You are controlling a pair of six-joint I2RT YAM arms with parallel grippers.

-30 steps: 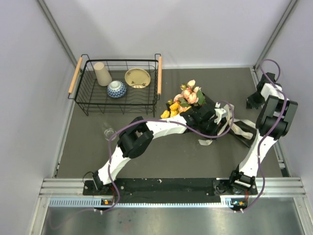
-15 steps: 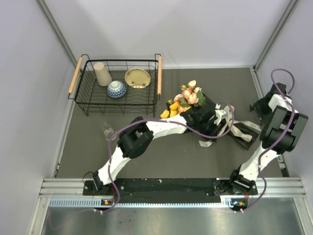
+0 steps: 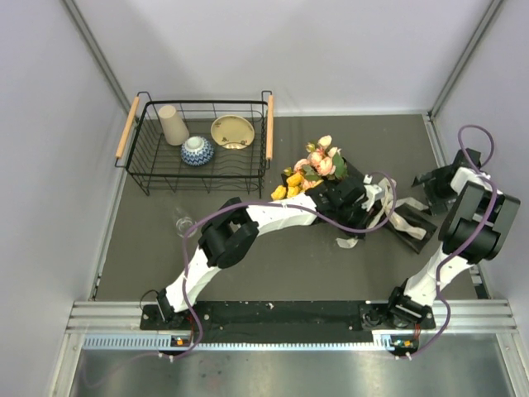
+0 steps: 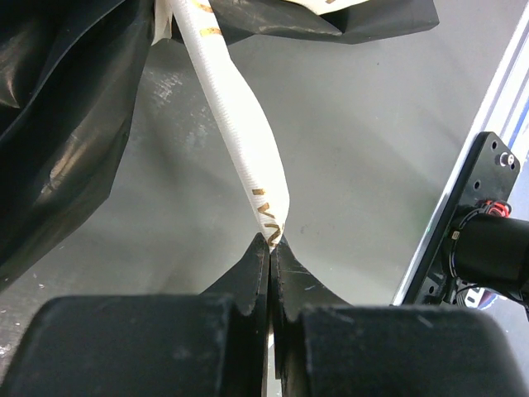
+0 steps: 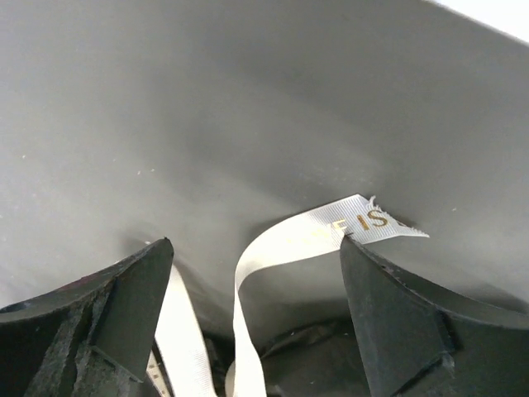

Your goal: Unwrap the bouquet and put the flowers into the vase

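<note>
1. Two grippers attend the cream ribbon (image 4: 240,124). The left gripper (image 4: 269,244) is pressed together on one tail of it, just clear of the black paper (image 4: 66,124). The right gripper (image 5: 252,248) stands spread, with a frayed ribbon end lying loose between its fingers.
2. The bouquet (image 3: 310,169) lies mid-table, wrapped and tied. The vase (image 3: 183,223) stands well apart to the left, near the wire basket (image 3: 202,102), and holds no stems.
3. The step in hand, as judged, is loosening the tie. The left pinch should serve as a steady anchor. The right should close squarely across the loose end, then draw along the ribbon's own line, away from the knot, so that the flowers (image 3: 324,159) are not dragged.
4. Compared with one second earlier, the right jaws, then shut, have opened, and the right elbow has swung outward. The left arm, bouquet and vase are unchanged.
</note>
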